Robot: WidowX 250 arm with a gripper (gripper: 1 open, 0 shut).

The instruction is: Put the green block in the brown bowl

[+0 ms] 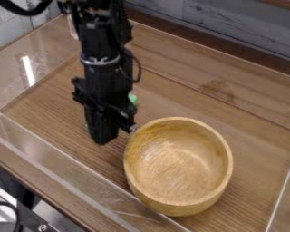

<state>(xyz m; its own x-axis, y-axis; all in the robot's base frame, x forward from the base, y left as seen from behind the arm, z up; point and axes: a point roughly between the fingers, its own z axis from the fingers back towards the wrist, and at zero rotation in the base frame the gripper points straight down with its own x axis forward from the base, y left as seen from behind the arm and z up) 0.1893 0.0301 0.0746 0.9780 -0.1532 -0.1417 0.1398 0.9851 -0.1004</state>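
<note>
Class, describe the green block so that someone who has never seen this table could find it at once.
Start at the big round wooden bowl on the brown table. Just left of its rim stands the black robot arm; the green block peeks out beside the arm, mostly hidden. It is the only bright green thing here.

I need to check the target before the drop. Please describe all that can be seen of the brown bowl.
The brown bowl is large, round and light brown, apparently wooden, with thick walls and visible grain inside. It stands upright on the wooden table, at the lower right of the view, and looks empty. The gripper hangs just beside its left rim; whether they touch cannot be told.
</note>
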